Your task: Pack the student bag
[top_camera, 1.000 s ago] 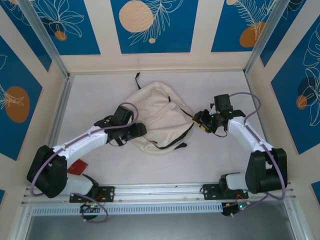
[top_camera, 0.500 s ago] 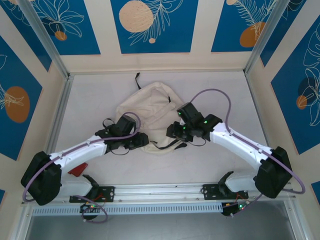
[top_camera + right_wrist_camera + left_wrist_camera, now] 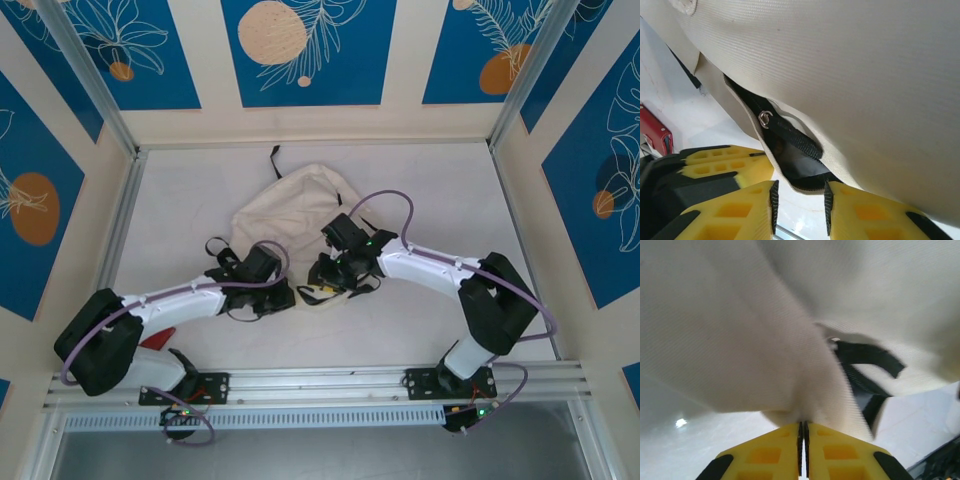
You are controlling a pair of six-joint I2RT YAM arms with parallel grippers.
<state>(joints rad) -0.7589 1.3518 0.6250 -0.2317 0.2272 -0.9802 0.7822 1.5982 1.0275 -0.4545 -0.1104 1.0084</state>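
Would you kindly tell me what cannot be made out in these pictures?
1. Inside the student bag: right wrist view, the zipper opening is dark.
2. Red object: right wrist view, cut by the left edge; kind unclear.
3. How much fabric the left tool pinches: left wrist view, close and blurred.

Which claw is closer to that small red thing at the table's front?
Left. The left gripper pinches the near edge of the student bag, right of the red thing; the right gripper is farther right.
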